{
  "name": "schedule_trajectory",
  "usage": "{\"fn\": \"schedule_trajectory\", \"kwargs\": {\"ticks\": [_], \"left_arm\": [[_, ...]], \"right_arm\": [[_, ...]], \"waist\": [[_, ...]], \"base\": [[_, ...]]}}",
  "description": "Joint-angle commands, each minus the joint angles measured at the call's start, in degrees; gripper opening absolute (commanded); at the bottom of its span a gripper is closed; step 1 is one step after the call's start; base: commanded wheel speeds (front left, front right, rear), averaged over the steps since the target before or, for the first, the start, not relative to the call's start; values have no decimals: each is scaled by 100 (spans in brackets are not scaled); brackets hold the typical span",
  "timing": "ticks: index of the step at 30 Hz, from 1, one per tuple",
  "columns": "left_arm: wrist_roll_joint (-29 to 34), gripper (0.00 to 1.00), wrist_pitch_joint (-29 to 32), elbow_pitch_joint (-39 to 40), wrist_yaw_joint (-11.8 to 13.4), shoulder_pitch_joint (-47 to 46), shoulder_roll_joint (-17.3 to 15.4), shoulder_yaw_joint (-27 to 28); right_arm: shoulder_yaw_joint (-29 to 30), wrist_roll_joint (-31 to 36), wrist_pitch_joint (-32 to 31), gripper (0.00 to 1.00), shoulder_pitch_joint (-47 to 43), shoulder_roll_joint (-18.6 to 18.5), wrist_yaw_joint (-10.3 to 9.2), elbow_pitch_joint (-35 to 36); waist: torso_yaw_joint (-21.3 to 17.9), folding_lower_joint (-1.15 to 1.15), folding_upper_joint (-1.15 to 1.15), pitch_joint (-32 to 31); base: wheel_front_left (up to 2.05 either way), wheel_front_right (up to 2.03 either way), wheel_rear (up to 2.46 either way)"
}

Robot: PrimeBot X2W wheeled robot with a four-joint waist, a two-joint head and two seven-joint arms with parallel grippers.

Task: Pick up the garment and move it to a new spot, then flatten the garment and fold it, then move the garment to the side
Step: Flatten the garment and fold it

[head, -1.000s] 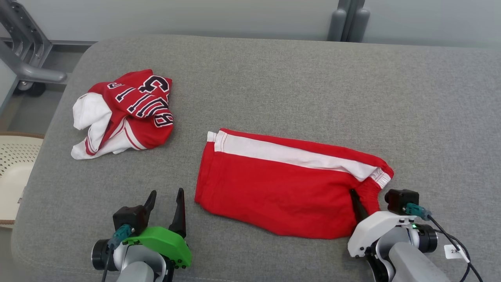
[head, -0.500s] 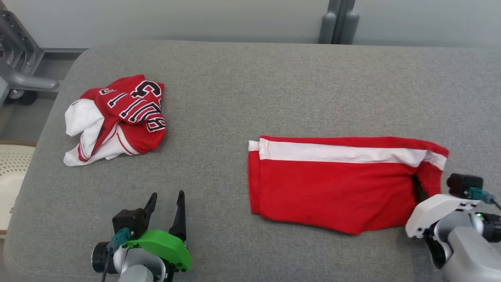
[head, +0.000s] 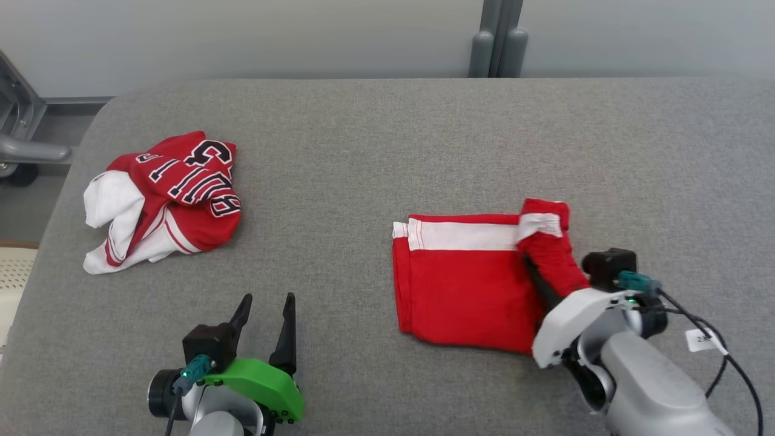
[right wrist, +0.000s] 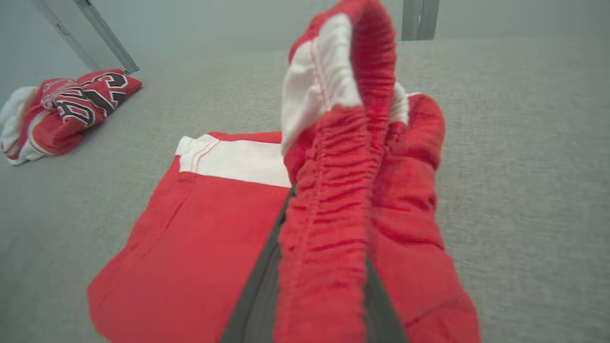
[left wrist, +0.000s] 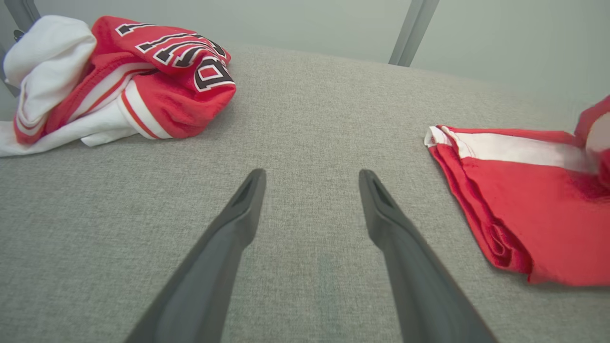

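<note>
This is looking like a lab: a grey padded bench (head: 375,151) is standing before a bare wall (head: 242,42), beside a wheeled metal frame (head: 24,148).

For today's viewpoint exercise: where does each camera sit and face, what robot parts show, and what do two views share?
Head view: head-mounted, facing down at the grey surface; left end effector, right end effector.
Left wrist view: over the surface; open fingers.
Right wrist view: along fingers gripping red shorts.
Wrist views share: crumpled jersey.

A pale grey wall (head: 242,36) is backing the grey fabric-covered desk (head: 375,145). A grey vertical post (head: 497,42) is standing behind it, a grey metal frame (head: 24,148) at left.
</note>
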State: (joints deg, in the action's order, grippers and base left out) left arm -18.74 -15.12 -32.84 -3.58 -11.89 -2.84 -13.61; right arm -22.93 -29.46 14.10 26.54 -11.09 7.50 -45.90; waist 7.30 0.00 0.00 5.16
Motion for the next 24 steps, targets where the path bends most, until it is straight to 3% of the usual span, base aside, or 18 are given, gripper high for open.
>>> {"fn": "schedule_trajectory", "kwargs": {"ticks": [1, 6, 11, 12, 13, 14, 18, 24], "left_arm": [[14, 100, -2, 36, -6, 72, -11, -37], [-21, 100, -3, -8, -8, 100, -11, -165], [-48, 100, -3, -7, 2, 96, -14, -295], [-45, 100, -3, -12, -5, 99, -13, -335], [-45, 100, -3, -10, -4, 99, -12, -361], [-45, 100, -3, -7, 7, 107, -12, -358], [-30, 100, -3, 17, 41, 177, -13, -289], [14, 100, -3, 88, 70, 255, -10, -138]], "right_arm": [[-363, -227, -60, 0, -54, 18, -3, 220], [-1265, -691, -211, 0, 125, 121, -2, 475], [-1656, -802, -109, 0, 392, 274, -3, 101], [-1645, -811, -67, 11, 460, 284, -3, -11], [-1655, -777, -32, 47, 526, 303, -3, -129], [-1659, -773, -8, 100, 570, 339, -2, -251], [-1628, -869, 79, 100, 705, 489, -2, -491], [-1505, -1019, 111, 100, 631, 454, -3, 73]], "waist": [[41, 0, 0, -7], [293, 0, 0, 5], [708, 0, 0, 31], [814, 0, 0, 39], [898, 0, 0, 48], [962, 0, 0, 50], [1087, 0, 0, 54], [930, 0, 0, 63]], "base": [[0, 0, 0], [0, 0, 0], [0, 0, 0], [0, 0, 0], [0, 0, 0], [0, 0, 0], [0, 0, 0], [0, 0, 0]]}}
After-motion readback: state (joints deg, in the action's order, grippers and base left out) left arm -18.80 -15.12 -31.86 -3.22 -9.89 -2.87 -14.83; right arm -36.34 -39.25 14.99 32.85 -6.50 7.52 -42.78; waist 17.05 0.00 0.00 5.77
